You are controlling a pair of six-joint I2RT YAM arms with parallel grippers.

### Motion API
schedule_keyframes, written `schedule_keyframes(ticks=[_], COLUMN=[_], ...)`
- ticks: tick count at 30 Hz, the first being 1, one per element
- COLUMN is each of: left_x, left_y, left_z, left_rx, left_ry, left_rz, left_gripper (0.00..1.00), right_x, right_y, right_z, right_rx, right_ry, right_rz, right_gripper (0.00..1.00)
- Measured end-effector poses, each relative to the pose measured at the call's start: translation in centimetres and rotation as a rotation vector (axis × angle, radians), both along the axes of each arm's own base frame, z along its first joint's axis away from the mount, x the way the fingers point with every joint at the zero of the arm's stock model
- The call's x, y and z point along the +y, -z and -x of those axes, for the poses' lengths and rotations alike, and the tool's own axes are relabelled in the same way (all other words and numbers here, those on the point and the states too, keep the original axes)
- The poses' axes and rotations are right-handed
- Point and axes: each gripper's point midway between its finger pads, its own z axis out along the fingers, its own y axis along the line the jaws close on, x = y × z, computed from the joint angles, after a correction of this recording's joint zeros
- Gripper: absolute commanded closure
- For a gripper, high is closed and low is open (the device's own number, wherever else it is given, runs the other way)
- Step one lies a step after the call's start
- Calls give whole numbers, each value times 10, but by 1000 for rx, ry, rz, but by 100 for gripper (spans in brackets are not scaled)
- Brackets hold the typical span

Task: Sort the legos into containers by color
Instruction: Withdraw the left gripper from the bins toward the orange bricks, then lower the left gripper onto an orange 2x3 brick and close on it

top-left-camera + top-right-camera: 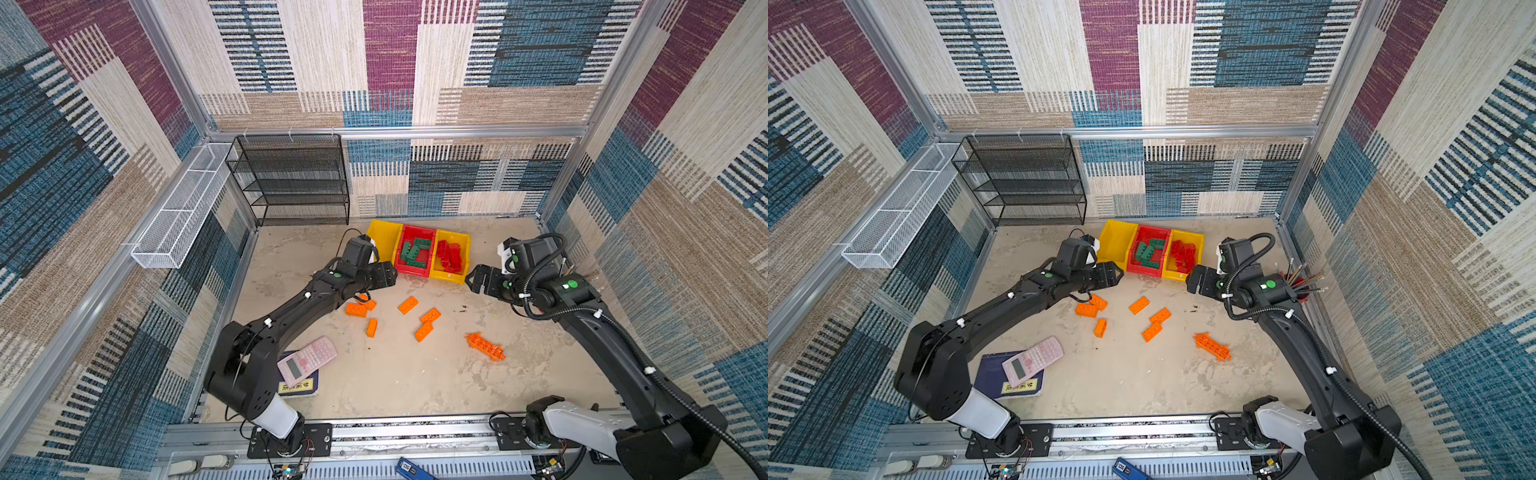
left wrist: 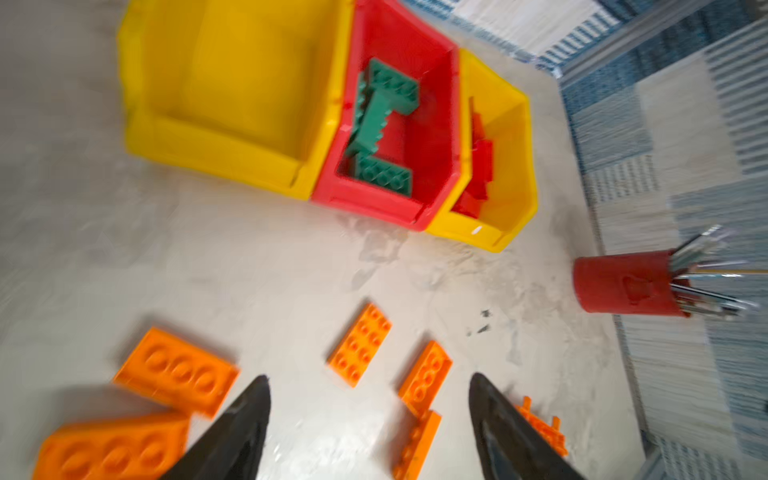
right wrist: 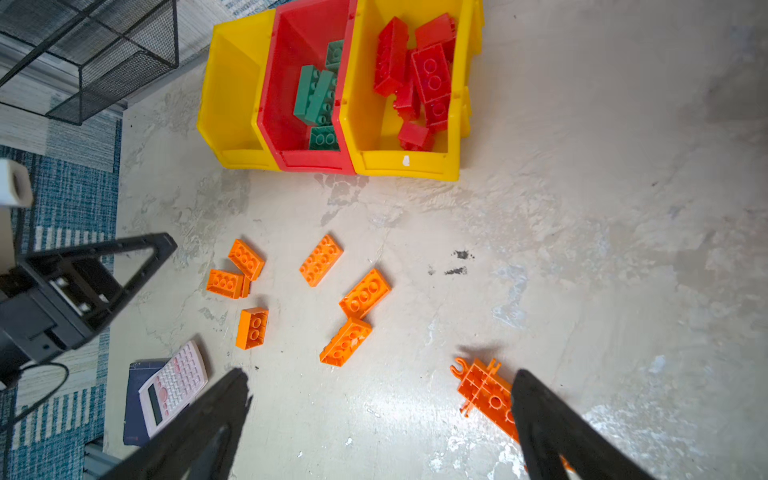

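Note:
Three containers stand in a row at the back. The left yellow bin (image 1: 384,239) is empty, the red bin (image 1: 413,271) holds green legos (image 1: 415,251), and the right yellow bin (image 1: 446,276) holds red legos (image 1: 451,255). Several orange legos (image 1: 407,305) lie loose on the table in front, with a long orange lattice piece (image 1: 485,346) further right. My left gripper (image 1: 384,276) (image 2: 369,377) hangs open and empty above the leftmost orange bricks (image 2: 178,370). My right gripper (image 1: 473,282) (image 3: 380,373) is open and empty beside the right yellow bin, the lattice piece (image 3: 484,390) near one finger.
A pink calculator (image 1: 306,360) lies on a dark notebook (image 1: 994,374) at the front left. A black mesh shelf (image 1: 291,178) stands at the back left, with a white wire basket (image 1: 178,212) on the left wall. A red pencil cup (image 2: 623,282) stands by the right wall.

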Motion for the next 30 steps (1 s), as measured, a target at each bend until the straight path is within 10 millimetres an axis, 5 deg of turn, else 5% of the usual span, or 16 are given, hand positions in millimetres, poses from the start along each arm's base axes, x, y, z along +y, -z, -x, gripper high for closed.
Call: schedule_keyframes(ticks=[5,12,30], left_x=[44,73,75], left_y=[40,67,97], left_z=[29,31,16], left_rx=[130,248,397], left_ry=[-171,-326,-388], left_rz=[-42,-44,-105], left_gripper=[28,29,33], right_x=[13,20,11], right_y=[-3,-8,-2], right_z=[-17,-25,-13], right_rx=[-8,-22,-25], right_ry=[-49,-81,-61], right_rz=[-16,-25,-2], right_gripper=[0,0,0])
